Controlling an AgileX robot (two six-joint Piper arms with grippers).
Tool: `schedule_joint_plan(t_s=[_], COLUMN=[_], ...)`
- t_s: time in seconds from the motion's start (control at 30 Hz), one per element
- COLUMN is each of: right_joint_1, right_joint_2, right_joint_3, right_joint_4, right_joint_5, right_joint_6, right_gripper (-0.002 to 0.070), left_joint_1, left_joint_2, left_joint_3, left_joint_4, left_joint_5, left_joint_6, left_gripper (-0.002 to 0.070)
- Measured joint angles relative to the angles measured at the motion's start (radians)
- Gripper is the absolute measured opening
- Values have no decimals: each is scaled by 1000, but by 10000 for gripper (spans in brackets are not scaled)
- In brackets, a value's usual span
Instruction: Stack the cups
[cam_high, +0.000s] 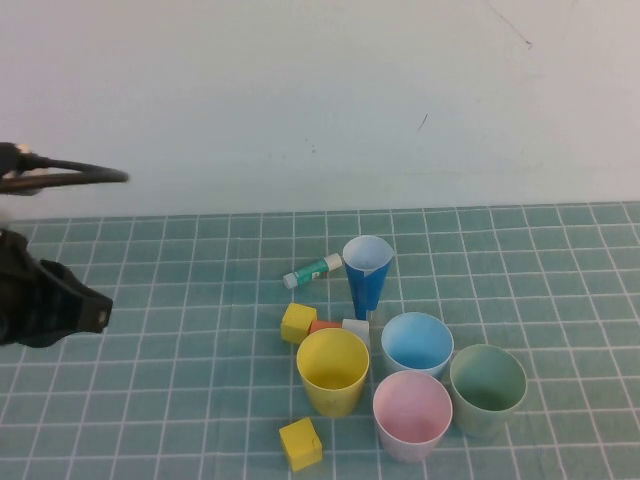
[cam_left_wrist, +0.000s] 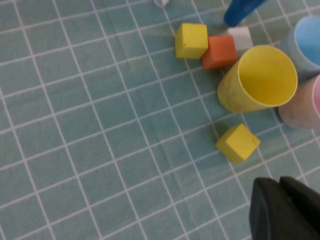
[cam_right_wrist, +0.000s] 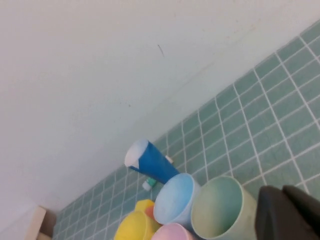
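Your left claw is closed on nothing, hovering over the surface at its left edge; the yellow cup stands upright nearest it, off toward the middle, with the pink cup, light blue cup and pale green cup clustered beyond; your right claw is likewise closed and empty, high up and well away from the green cup, though it looks the nearer arm there; every mouth faces up.
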Motion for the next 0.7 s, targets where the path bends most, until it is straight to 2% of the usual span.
schedule_joint_plan(t_s=[0.1,0.37,0.47,0.6,0.7], right_joint_1=[0,0,0,0,0], right_joint_2=[0,0,0,0,0], right_joint_3=[0,0,0,0,0], right_joint_4=[23,42,42,42,42], right_joint_5=[-37,-86,-52,12,20], right_joint_6=[-54,-197,-235,-267,-271], right_gripper=[-2,-2,-2,-3,-2], left_joint_1=[-92,-404,-462,-498,-517], left_joint_2=[71,273,364,484,590], left_joint_3=[-42,-161,-216,-304,-391], left_joint_4=[73,301,355,380,374], left_joint_5=[-2,-61,-61,-39,12], left_joint_6=[-14,-174,-238,-273,-279], left_gripper=[-2,-2,-2,-1,38])
